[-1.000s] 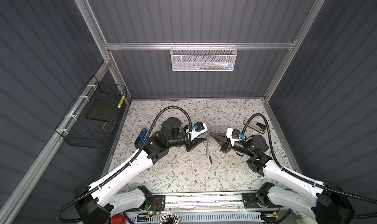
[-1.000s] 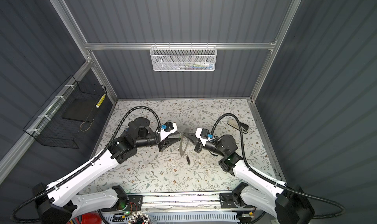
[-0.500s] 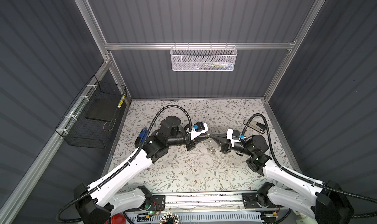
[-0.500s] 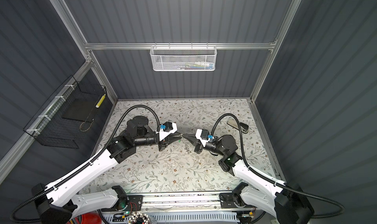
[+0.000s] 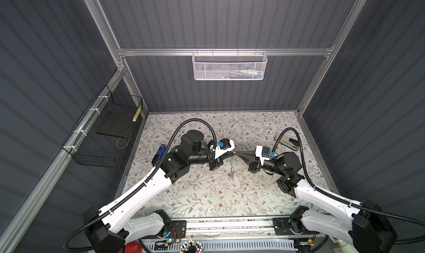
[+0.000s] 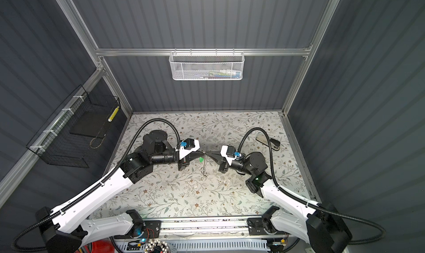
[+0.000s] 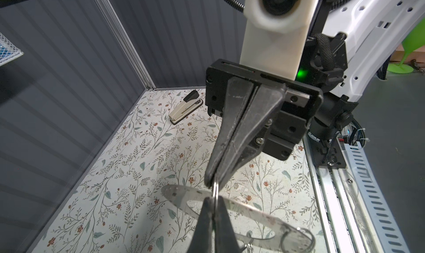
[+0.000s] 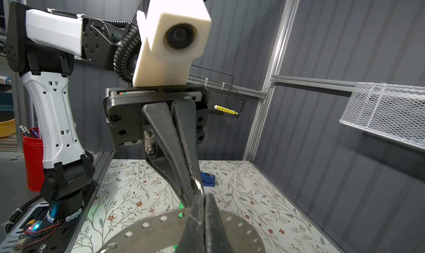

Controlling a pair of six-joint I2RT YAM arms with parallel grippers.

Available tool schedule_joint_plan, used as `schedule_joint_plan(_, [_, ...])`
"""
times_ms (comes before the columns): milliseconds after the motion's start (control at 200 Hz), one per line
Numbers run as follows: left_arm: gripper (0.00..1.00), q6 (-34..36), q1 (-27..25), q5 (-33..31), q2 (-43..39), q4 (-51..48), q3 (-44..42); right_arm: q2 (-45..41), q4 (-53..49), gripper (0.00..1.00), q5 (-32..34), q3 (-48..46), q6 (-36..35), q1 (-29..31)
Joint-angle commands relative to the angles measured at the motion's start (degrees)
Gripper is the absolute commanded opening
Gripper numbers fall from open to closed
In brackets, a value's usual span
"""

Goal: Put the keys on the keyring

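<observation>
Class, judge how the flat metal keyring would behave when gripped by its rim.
Probably stiff: the keyring hangs flat, unbent. Likely to swing, since it seems to dangle from one thin wire loop. Its bare metal looks slippery.

Both top views look down from high over the whole floral table [image 5: 202,194]; close wrist views face each other, sharing the keyring [image 7: 177,193].

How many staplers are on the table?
2. A blue stapler lies on the far left, partly covered by the left arm. A white-and-black stapler lies towards the back right corner. The arms could hide another.
</observation>
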Motion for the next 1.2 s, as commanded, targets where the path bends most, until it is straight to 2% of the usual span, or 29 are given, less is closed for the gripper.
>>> schedule_joint_plan(0, [0.00, 1.2, 0.0, 1.3, 1.4, -2.1, 3.8, -0.5, 1.2, 0.10, -0.7, -0.5, -0.2, 0.3])
schedule_joint_plan(100, [0.00, 1.8, 0.0, -0.2, 4.0, -8.5, 8.0, -4.0, -6.9, 0.26, 2.5, 0.3, -4.9, 0.3])
schedule_joint_plan(180, [0.00, 3.1, 0.1, -1.1, 6.7, -15.8, 12.7, -7.4, -17.9, 0.29, 4.2, 2.3, -11.1, 0.4])
schedule_joint_plan(315, [0.00, 4.9, -0.2, -2.3, 11.4, -26.0, 21.2, -11.3, -31.6, 0.26, 7.0, 5.3, -19.2, 0.5])
schedule_joint_plan(435, [0.00, 6.0, -0.3, -2.7, 14.1, -31.0, 25.5, -12.8, -37.3, 0.22, 10.5, 6.7, -23.4, 1.2])
schedule_joint_plan(560, [0.00, 7.1, -1.0, -3.6, 16.5, -34.8, 29.0, -12.6, -38.8, 0.20, 13.5, 7.3, -25.5, 2.6])
schedule_joint_plan(785, [0.00, 7.8, -2.3, -4.6, 19.3, -38.3, 32.4, -11.9, -37.1, 0.19, 18.3, 7.7, -25.3, 4.3])
schedule_joint_plan(1196, [0.00, 7.4, -2.9, -5.4, 20.3, -38.5, 33.2, -13.7, -32.8, 0.21, 18.1, 5.4, -24.5, 4.4])
